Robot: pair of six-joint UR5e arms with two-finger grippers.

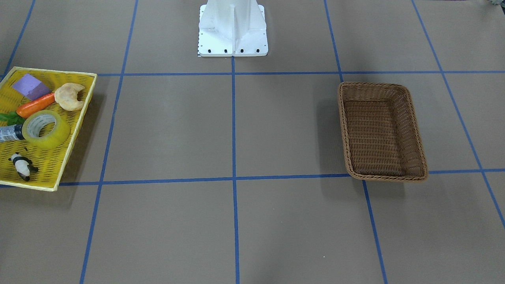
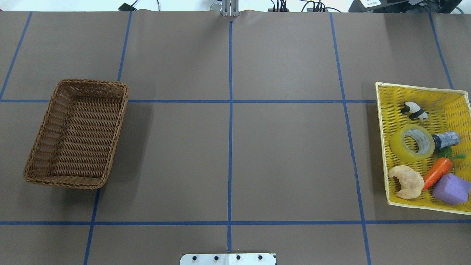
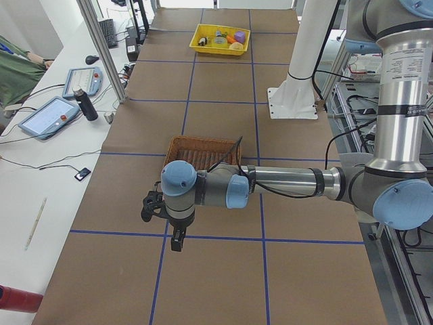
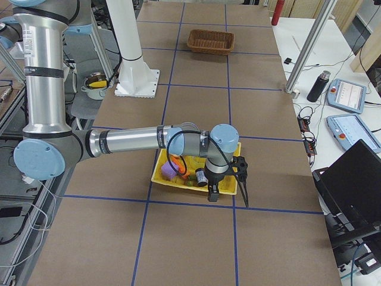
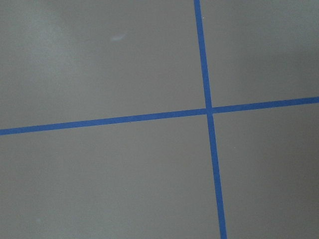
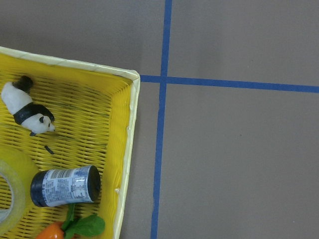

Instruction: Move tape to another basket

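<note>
Left arm: forearm level and low over the table, wrist turned down. Left gripper: jaw state cannot be told.
Right arm: likewise, right gripper above the yellow mesh tray; jaw state cannot be told.
Tape: translucent yellow roll, pale core, lying flat in the tray between panda figure and croissant, well apart from the wicker basket.

Table, seen from over the robot's shoulders: the basket sits toward the left edge and the mesh tray at the right edge, well apart. The tape lies mid-tray, with a canister just beside it on the right-edge side. A panda figure lies beyond them, toward the far edge. Nearer the robot's edge, a croissant, a carrot and a block run in a row toward the right edge.
</note>
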